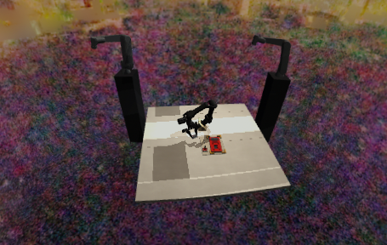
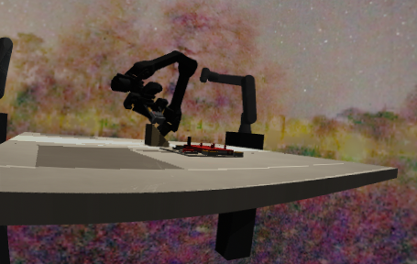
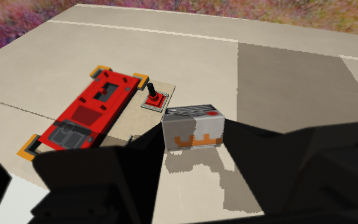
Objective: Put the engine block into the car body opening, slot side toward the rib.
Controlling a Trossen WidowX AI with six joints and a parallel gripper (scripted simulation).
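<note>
The engine block (image 3: 194, 131) is a small box, grey-white with an orange comb pattern on the side facing the wrist camera and a dark ribbed top with a red spot. My gripper (image 3: 190, 123) (image 2: 158, 118) is shut on it and holds it in the air. In the wrist view the block is right of the red car body (image 3: 100, 111) (image 1: 216, 145) (image 2: 212, 148), clear of it. The car body lies flat, with a dark opening (image 3: 106, 92) toward its far end. The wrist view does not plainly show the slot, and I cannot make out the rib.
A red square base with a black upright peg (image 3: 153, 96) (image 1: 205, 149) stands on a light board beside the car. Yellow corner brackets (image 3: 29, 148) stand at the car's corners. A brown wedge-shaped block (image 2: 151, 136) is near my arm's base. Two other arms stand on black pillars (image 1: 129, 106) (image 1: 273, 99) beside the table.
</note>
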